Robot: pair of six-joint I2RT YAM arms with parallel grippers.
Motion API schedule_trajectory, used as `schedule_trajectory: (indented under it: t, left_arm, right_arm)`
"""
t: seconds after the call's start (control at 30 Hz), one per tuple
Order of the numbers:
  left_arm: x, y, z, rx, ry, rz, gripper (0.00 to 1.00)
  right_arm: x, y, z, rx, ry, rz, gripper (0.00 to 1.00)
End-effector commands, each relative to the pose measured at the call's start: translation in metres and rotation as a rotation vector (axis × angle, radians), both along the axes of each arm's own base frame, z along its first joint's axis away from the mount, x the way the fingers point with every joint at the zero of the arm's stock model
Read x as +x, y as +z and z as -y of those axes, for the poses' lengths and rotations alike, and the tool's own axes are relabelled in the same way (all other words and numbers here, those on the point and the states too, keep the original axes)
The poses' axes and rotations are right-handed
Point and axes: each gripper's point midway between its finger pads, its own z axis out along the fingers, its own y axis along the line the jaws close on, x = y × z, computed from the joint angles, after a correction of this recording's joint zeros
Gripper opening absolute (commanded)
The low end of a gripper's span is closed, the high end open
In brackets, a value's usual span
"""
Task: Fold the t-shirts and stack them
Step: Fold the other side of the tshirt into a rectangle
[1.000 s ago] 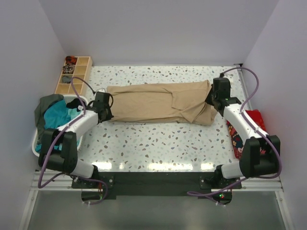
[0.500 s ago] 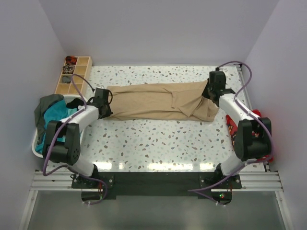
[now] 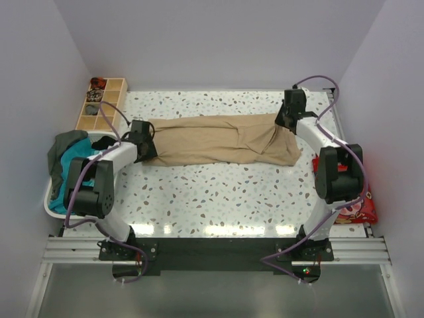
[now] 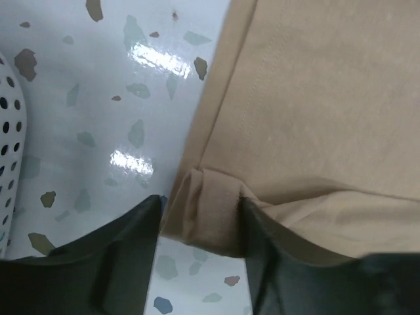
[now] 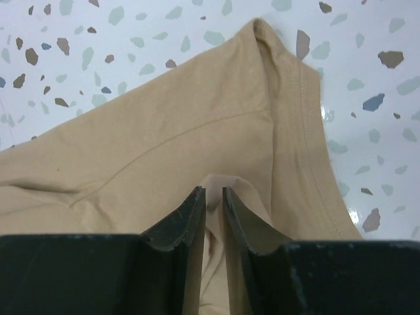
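1. From above, a long sandy-beige cloth t-shirt point(image 3: 218, 140) is seen stretched across the speckled white table point(image 3: 218, 192).
2. The left gripper point(image 4: 200, 220) is seen letting go of its bunched edge.
3. The right gripper point(image 5: 213, 203) is pinched together on a beige fold.

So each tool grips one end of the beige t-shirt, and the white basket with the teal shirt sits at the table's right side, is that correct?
Not quite: the white basket with the teal shirt sits at the left side, as the top external view shows. The right tool does grip an end of the beige t-shirt, but the left tool is letting go of the other.
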Motion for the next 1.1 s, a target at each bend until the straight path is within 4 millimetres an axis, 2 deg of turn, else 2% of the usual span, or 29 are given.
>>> schedule_trajectory:
  t: [0.0, 0.07, 0.17, 0.3, 0.33, 0.4, 0.43, 0.5, 0.53, 0.63, 0.73, 0.93, 1.07]
  left_arm:
    - [0.030, 0.032, -0.011, -0.003, 0.050, 0.128, 0.65]
    - [0.029, 0.045, -0.016, 0.009, 0.087, 0.167, 0.68]
    - [0.027, 0.066, -0.022, 0.017, 0.123, 0.242, 0.70]
    - [0.020, 0.090, -0.024, 0.019, 0.120, 0.308, 0.71]
    - [0.021, 0.093, -0.019, -0.002, 0.094, 0.321, 0.71]
    - [0.019, 0.097, -0.009, -0.046, 0.050, 0.344, 0.71]
    - [0.022, 0.100, 0.004, -0.102, 0.002, 0.365, 0.71]
    - [0.020, 0.095, 0.014, -0.148, -0.033, 0.369, 0.73]
    - [0.022, 0.097, 0.023, -0.187, -0.059, 0.385, 0.73]
    - [0.019, 0.089, 0.035, -0.237, -0.097, 0.370, 0.73]
    - [0.019, 0.085, 0.043, -0.258, -0.123, 0.361, 0.73]
    - [0.017, 0.079, 0.046, -0.258, -0.134, 0.346, 0.73]
    - [0.016, 0.078, 0.047, -0.254, -0.138, 0.341, 0.73]
  right_arm:
    - [0.036, 0.031, 0.014, -0.049, -0.027, 0.105, 0.28]
    - [0.048, 0.037, 0.011, -0.033, -0.012, 0.129, 0.44]
    - [0.055, 0.047, 0.003, -0.004, 0.037, 0.165, 0.57]
    - [0.036, 0.049, -0.006, 0.039, 0.081, 0.079, 0.57]
    - [0.027, 0.039, -0.011, 0.062, 0.102, 0.048, 0.57]
    - [0.013, 0.041, -0.026, 0.149, 0.141, 0.037, 0.56]
    - [0.005, 0.029, -0.036, 0.197, 0.176, 0.015, 0.55]
    - [-0.007, 0.024, -0.051, 0.285, 0.208, -0.007, 0.54]
    - [-0.015, 0.011, -0.055, 0.307, 0.213, -0.029, 0.54]
    - [-0.031, -0.008, -0.064, 0.368, 0.226, -0.075, 0.53]
    - [-0.044, -0.019, -0.068, 0.405, 0.228, -0.107, 0.52]
    - [-0.063, -0.036, -0.070, 0.430, 0.217, -0.167, 0.50]
    - [-0.068, -0.039, -0.072, 0.444, 0.220, -0.180, 0.50]
